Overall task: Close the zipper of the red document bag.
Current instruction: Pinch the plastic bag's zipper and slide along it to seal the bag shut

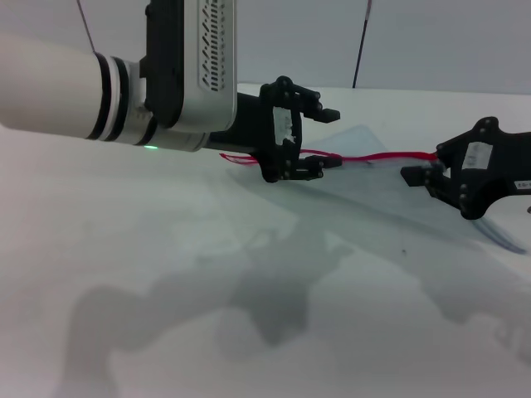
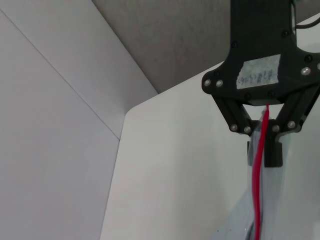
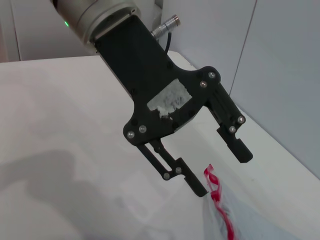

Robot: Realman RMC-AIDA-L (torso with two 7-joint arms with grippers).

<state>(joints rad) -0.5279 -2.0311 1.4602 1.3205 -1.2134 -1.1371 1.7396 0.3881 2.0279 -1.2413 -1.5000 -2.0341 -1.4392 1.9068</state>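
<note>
Head view: left pincer (image 1: 330, 138) spread wide over the zipper (image 1: 365, 157), red document bag (image 1: 390, 195) held up over the bench (image 1: 124, 249) beyond it, right pincer (image 1: 412, 176) pinching the zipper's far end, bag corner hidden behind it; left wrist view: right pincer (image 2: 265, 150) gripping the zipper (image 2: 258, 180), bag cut off; right wrist view: left pincer (image 3: 223, 172) open beside the zipper's end (image 3: 216, 192).
</note>
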